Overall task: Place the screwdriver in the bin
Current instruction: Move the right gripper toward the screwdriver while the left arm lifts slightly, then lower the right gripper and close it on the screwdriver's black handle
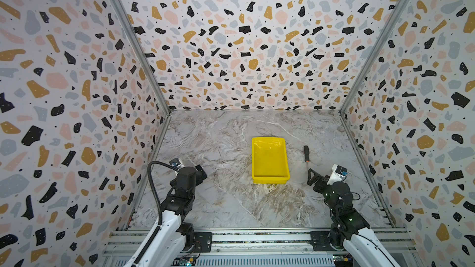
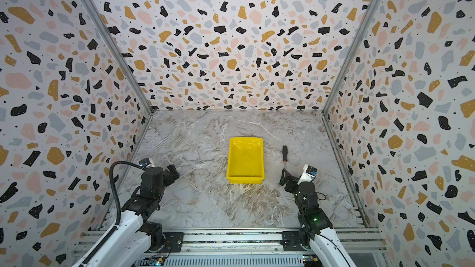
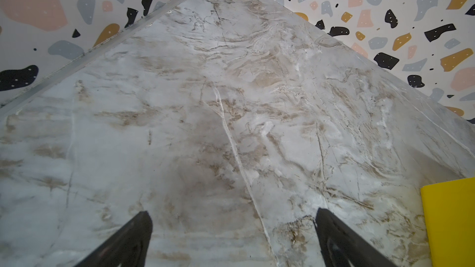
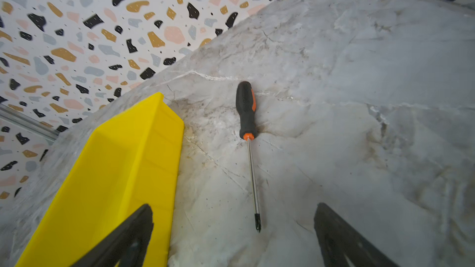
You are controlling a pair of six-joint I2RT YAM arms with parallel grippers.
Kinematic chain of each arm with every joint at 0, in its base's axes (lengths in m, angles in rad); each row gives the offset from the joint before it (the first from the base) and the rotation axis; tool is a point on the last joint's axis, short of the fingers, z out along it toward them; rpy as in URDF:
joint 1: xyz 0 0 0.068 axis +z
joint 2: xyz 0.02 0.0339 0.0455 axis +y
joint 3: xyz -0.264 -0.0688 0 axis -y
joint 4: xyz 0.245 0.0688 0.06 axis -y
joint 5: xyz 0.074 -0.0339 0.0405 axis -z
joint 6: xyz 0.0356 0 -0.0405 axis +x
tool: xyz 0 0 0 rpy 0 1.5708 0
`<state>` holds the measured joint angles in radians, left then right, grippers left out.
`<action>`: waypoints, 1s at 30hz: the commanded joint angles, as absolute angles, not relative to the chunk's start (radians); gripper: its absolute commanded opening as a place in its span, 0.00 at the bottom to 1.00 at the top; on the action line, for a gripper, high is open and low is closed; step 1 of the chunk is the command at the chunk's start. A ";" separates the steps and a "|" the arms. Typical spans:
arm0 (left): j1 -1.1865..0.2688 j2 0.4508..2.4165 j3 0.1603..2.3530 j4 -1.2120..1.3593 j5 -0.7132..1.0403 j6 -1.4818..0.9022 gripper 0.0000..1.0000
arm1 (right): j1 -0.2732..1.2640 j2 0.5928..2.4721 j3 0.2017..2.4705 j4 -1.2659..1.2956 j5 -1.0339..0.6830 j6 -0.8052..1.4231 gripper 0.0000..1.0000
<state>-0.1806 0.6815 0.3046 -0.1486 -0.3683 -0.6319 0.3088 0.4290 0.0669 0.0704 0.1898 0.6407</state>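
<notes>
The screwdriver (image 1: 306,153) (image 2: 284,153) lies flat on the marble just right of the bin, black-and-orange handle (image 4: 246,110) toward the back wall and thin shaft pointing at my right gripper. The yellow bin (image 1: 268,160) (image 2: 245,160) (image 4: 115,175) sits mid-table with nothing in it. My right gripper (image 1: 310,176) (image 2: 282,177) (image 4: 233,205) is open just short of the shaft's tip, holding nothing, both fingers over the marble right of the bin. At the near left, my left gripper (image 1: 201,173) (image 2: 173,172) (image 3: 231,211) hangs open over bare marble, with the bin's corner (image 3: 452,222) off to its side.
Terrazzo-patterned walls (image 1: 77,98) close in the marble table (image 1: 218,201) on the left, back and right. A metal rail (image 1: 257,237) carrying both arm bases runs along the front edge. A black cable (image 1: 154,186) loops beside the left arm.
</notes>
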 commanded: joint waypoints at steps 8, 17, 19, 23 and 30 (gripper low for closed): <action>-0.184 0.686 0.270 -0.092 -0.385 -0.665 1.00 | 0.321 0.667 0.163 0.110 0.248 0.683 0.99; -0.184 0.779 0.292 -0.079 -0.338 -0.657 1.00 | 0.269 0.709 0.273 0.062 0.239 0.719 0.99; -0.184 0.775 0.290 -0.075 -0.328 -0.655 1.00 | 0.252 0.783 0.321 0.075 0.237 0.711 0.99; -0.184 0.756 0.282 -0.072 -0.327 -0.655 1.00 | 0.247 1.004 0.486 0.023 0.250 0.650 0.99; -0.184 0.729 0.275 -0.076 -0.344 -0.661 1.00 | 0.176 1.362 0.758 -0.077 0.171 0.584 1.00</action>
